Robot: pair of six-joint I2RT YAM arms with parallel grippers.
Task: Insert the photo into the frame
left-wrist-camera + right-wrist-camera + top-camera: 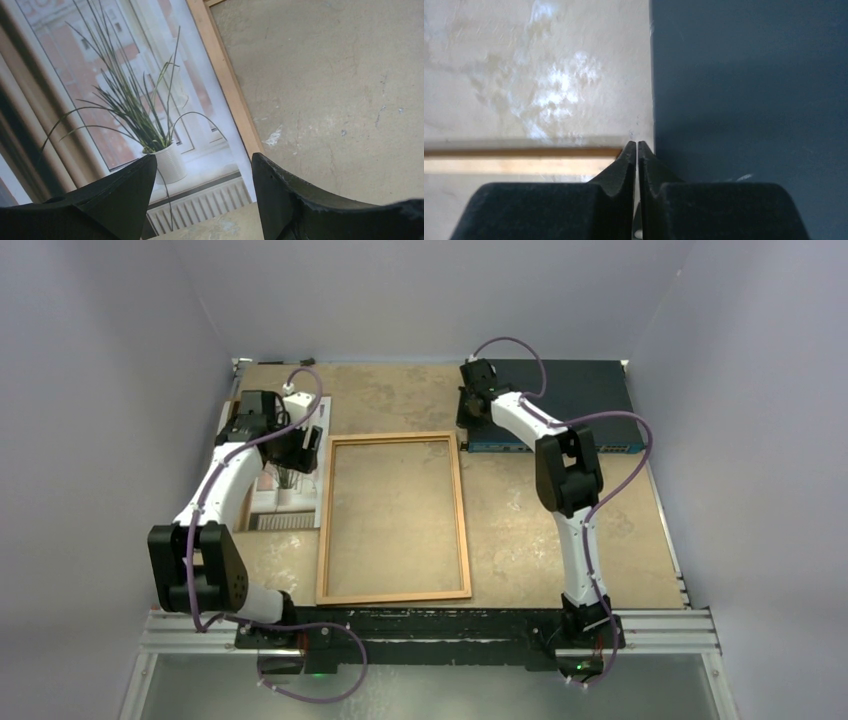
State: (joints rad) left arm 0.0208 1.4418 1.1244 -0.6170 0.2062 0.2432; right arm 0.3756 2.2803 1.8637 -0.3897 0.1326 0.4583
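Directly beneath my released left jaws lies the photo (115, 75), lengthwise beside the frame (225, 85). My right jaws are clenched, empty.

Wooden frame (324, 530) lies flat mid-table, w/ the tan table (520, 530) showing thru its glass. Photo (290, 502) lies just left of it, pic side up, right against the frame's left rail. Left arm bends over the photo; left gripper (306, 450) hangs over its far-right part, near the frame's far-left corner. Right arm reaches far; right gripper (467, 418) is at the left end of a dark blue box (580, 400), just beyond the frame's far-right corner.
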